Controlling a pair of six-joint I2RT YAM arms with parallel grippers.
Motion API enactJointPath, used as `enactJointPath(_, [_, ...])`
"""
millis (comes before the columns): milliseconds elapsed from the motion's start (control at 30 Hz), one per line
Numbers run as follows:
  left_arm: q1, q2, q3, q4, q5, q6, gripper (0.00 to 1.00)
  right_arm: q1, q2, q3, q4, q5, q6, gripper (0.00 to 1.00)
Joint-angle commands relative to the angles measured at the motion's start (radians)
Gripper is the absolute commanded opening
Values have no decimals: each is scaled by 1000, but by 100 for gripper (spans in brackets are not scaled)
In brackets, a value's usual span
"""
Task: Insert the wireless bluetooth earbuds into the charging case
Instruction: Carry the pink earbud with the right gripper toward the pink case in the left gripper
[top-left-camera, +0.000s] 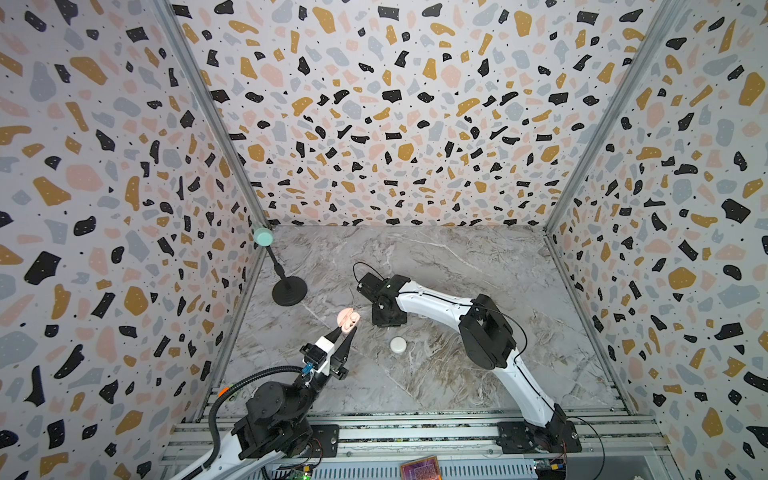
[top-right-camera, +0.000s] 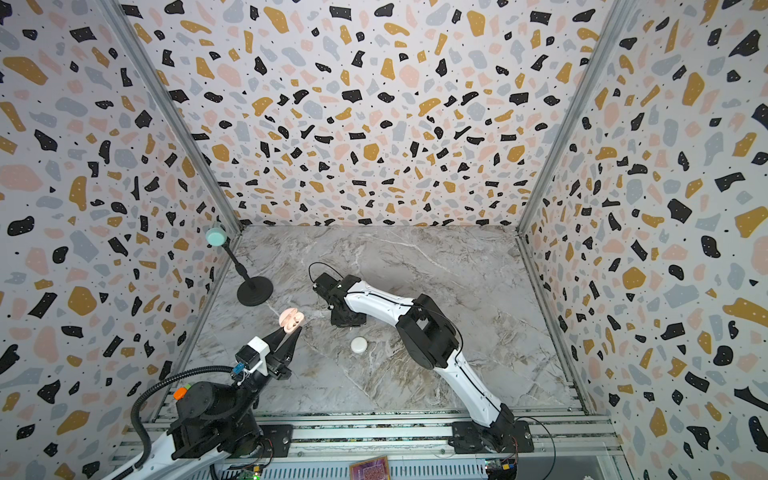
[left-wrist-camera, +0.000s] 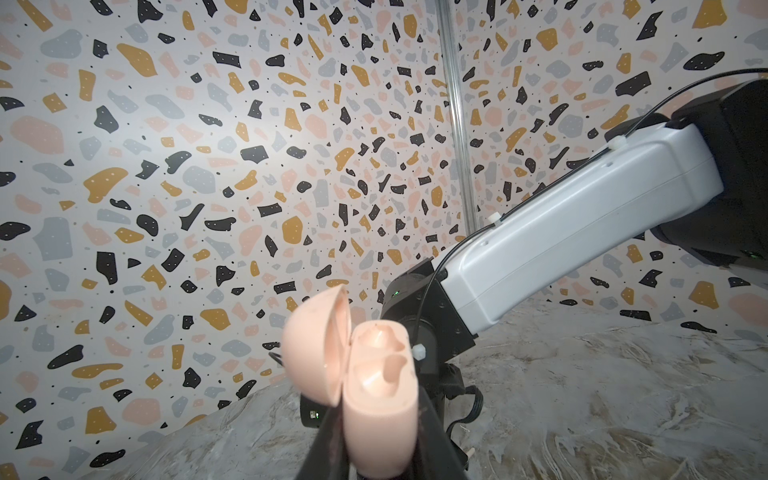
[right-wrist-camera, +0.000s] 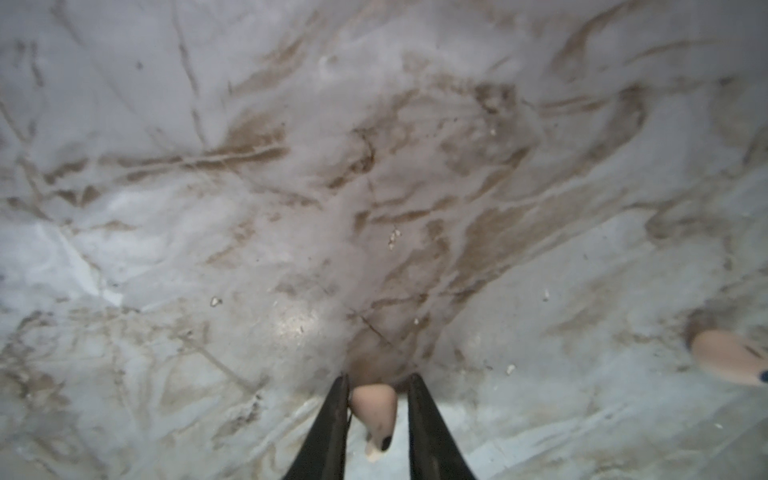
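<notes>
Right wrist view: we see the right gripper (right-wrist-camera: 379, 378) low over the marble table (right-wrist-camera: 208, 208), its jaws apart around 1 pink earbud (right-wrist-camera: 374, 409), with a gap on 1 side.
Other earbud (right-wrist-camera: 727, 361): flat on the table, well apart from those jaws.
Left gripper (top-left-camera: 347, 329): clamped on the pink charging case (top-left-camera: 348, 318), lid open, near the table's left edge.
White case (top-left-camera: 398, 345): closed, near the right gripper.
Open room: we find bare marble across the right half; a black stand (top-left-camera: 289, 291) occupies the far left corner.

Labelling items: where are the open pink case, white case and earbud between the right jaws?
open pink case (left-wrist-camera: 380, 432), left wrist view, base.
white case (top-left-camera: 398, 345), in a top view, lid centre.
pink earbud (right-wrist-camera: 374, 405), right wrist view, bulb.
</notes>
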Motion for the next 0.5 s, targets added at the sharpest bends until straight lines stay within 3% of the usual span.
enactJointPath(0, [5, -4, -5, 36, -9, -9, 0, 1, 22, 14, -43, -39, 8, 24])
enactJointPath(367, [4, -3, -7, 37, -6, -11, 0, 1, 17, -6, -24, -55, -7, 12])
enactJointPath(467, [4, -3, -7, 37, -7, -11, 0, 1, 9, -15, -19, -49, -17, 3])
